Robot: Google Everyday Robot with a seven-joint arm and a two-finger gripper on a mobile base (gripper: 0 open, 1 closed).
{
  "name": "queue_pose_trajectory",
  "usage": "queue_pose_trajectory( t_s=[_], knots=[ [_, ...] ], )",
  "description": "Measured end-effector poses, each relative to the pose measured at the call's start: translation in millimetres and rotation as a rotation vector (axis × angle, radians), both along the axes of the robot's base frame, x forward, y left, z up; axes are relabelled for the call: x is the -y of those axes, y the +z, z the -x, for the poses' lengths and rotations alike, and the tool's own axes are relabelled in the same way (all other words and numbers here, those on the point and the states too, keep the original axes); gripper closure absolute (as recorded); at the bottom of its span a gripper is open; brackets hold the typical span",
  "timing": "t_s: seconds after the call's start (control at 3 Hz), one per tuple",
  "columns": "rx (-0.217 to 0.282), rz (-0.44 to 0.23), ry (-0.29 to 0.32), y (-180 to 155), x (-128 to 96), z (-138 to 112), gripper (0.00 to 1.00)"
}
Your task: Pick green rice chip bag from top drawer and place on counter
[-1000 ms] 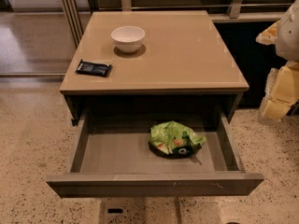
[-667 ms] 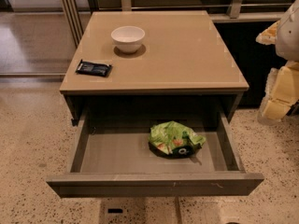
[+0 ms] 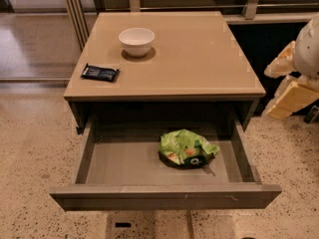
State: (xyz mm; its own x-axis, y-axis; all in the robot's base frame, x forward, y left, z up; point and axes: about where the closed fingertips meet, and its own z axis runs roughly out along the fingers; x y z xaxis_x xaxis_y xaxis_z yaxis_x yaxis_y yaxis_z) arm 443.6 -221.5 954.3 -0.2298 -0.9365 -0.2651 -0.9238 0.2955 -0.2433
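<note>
Tool [image 3: 273,91] hangs well right of green rice chip bag [image 3: 187,148] in top drawer [image 3: 164,196].

- Only a small part of the robot is seen, at the right edge of the view, past the right side of the bench [image 3: 199,59].
- The arm [image 3: 310,49] is covered in a smooth, rounded white shell with a soft sheen.
- The end effector [image 3: 269,95] is made up of two fingers [image 3: 294,97], coloured cream-yellow.
- The fingers are shaped as flat, angular wedges with blunt tips, and a dark gap is seen between them.
- A paler, whitish piece is glimpsed between the two wedges.
</note>
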Motion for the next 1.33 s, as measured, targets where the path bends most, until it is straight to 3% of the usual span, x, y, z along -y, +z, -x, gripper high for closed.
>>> queue_pose_trajectory(
  t_s=[0.67, 1.0, 1.33],
  knots=[
    [-0.036, -0.308, -0.019, -140, 3, -22, 0.86],
    [-0.037, -0.319, -0.02, -145, 3, -25, 1.0],
    [-0.037, -0.316, -0.019, -144, 2, -24, 1.0]
  ],
)
